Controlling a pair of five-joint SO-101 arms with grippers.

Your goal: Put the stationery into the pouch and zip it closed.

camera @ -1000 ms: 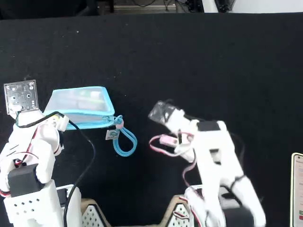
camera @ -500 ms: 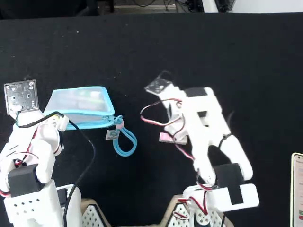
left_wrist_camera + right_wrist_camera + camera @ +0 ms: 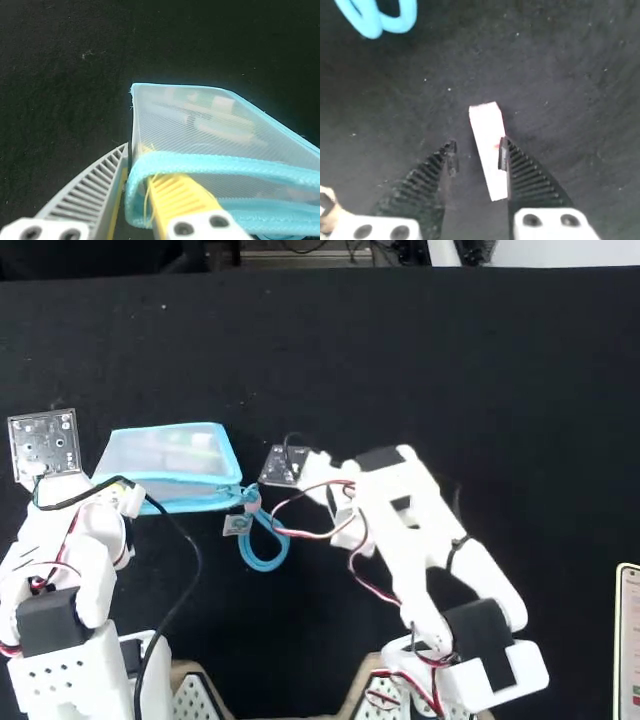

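Left gripper (image 3: 137, 172) is clamped on a corner of the translucent pale-blue mesh pouch with a teal fabric border (image 3: 210, 135), the border pinched between its yellow and grey fingers. Pale stationery pieces (image 3: 220, 117) show through the mesh. The pouch is held up above the black cloth table (image 3: 450, 360), its blue loop strap (image 3: 262, 540) trailing toward the other arm. Over the cloth, the right gripper (image 3: 477, 144) has its jaws narrowly parted around a white rectangular block (image 3: 485, 130), which lies against one finger, clear of the other.
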